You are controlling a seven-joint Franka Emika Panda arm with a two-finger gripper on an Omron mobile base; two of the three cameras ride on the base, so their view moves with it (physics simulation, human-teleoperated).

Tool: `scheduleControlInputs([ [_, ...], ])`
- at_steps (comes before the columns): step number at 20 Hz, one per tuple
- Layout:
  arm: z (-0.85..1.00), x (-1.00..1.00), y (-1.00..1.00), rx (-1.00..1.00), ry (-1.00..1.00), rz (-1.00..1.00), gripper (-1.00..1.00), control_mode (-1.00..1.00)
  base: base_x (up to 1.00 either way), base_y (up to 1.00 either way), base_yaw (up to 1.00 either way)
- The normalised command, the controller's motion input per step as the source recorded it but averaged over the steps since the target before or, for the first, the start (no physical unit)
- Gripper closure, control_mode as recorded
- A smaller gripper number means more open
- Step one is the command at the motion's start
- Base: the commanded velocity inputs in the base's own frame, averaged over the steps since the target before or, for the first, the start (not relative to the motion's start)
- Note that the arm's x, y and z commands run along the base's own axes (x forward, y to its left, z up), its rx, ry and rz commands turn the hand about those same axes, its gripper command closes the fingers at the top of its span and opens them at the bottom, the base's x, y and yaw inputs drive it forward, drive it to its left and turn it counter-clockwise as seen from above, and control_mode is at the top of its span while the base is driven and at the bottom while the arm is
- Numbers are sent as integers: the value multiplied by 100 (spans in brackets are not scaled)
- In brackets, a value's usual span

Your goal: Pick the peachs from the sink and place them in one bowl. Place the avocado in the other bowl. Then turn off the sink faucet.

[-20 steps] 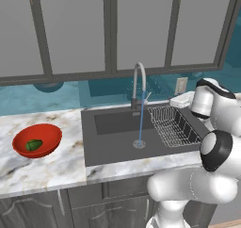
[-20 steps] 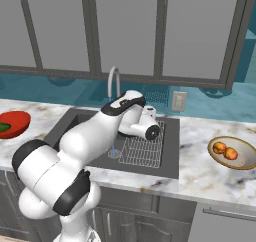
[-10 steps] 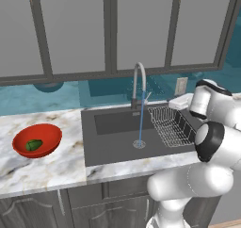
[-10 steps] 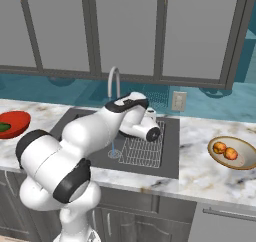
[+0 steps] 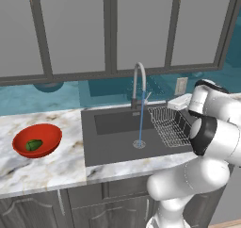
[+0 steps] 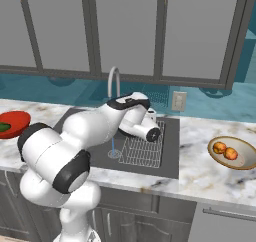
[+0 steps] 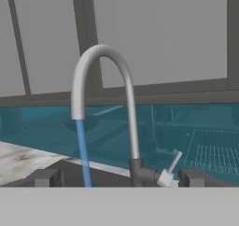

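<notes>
Water runs in a blue stream [image 7: 84, 157] from the silver gooseneck faucet [image 7: 103, 99] into the dark sink [image 5: 117, 142]. Its small side lever [image 7: 171, 166] sticks up at the right of the base. My gripper [image 7: 119, 178] is open, facing the faucet from a short way off, with the fingertips [image 7: 44, 177] wide apart and nothing held. My hand [image 5: 178, 101] hovers over the wire rack [image 5: 168, 126], right of the faucet [image 5: 138, 83]. Both peaches [image 6: 219, 147] [image 6: 230, 153] lie in the tan bowl [image 6: 246, 161]. The avocado [image 5: 34, 145] lies in the red bowl [image 5: 49, 133].
Grey wall cabinets [image 5: 108, 29] hang above the blue backsplash. A wall outlet [image 6: 177, 101] sits behind the sink. The marble counter [image 5: 47, 168] spreads to both sides. My arm's elbow [image 6: 55, 161] bulks low in front of the sink.
My arm's elbow has swung and the hand has edged slightly left towards the faucet. Water still runs; the fruits and bowls have not moved.
</notes>
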Motion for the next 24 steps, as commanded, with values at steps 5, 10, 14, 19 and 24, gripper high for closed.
scheduleControlInputs([
  [5, 0, 27, -1, 0, 0, 0, -100, -100, 0, 0, 0],
  [10, -4, 16, -12, 0, 0, 0, -100, -100, 0, 0, 0],
  [14, -13, 3, -18, 0, 0, 0, -100, -100, 0, 0, 0],
  [19, -13, 5, -8, 0, 0, 0, -100, -100, 0, 0, 0],
  [24, -10, 15, 0, 0, 0, 0, -100, -100, 0, 0, 0],
])
